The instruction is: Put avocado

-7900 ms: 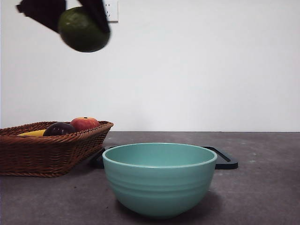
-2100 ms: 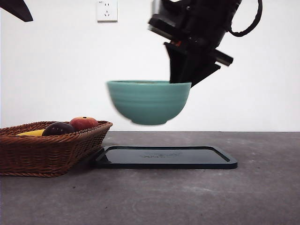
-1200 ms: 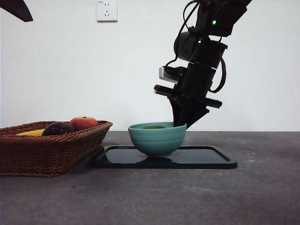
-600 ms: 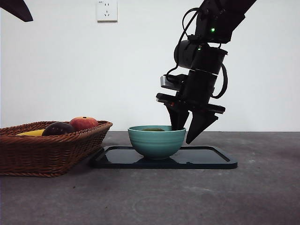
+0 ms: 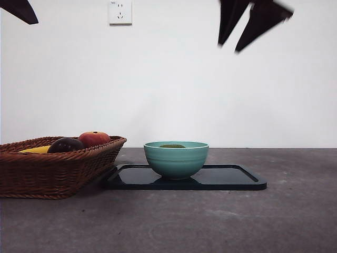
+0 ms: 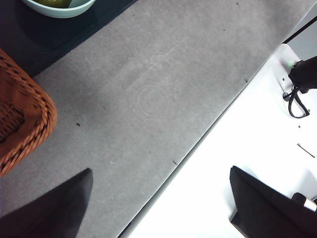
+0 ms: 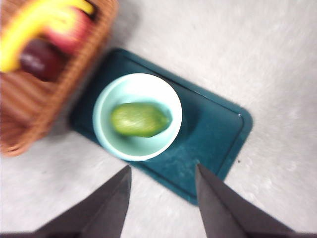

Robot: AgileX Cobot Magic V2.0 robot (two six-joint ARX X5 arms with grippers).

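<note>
Right gripper hangs at the top of the front view, right of centre, its two black jaws spread apart and holding nothing; in the right wrist view the same gripper shows a clear gap between the jaws, with the bowl seen through and beyond it. Below it, in the lower centre of the front view, the teal bowl stands upright on the black tray, towards the tray's left half. The avocado lies on its side in the bottom of the bowl, and only a thin dark-green sliver of it shows above the rim in the front view. The tray rests flat on the grey table.

At the left of the front view stands the wicker basket, its near corner just beside the tray's left end. In it are a red apple, a dark purple fruit and a yellow fruit.

Left gripper is raised well apart from all this, its jaws wide open and empty over the table's edge; in the front view it is only a black tip in the upper left corner. A white wall socket sits at the top of the wall.
</note>
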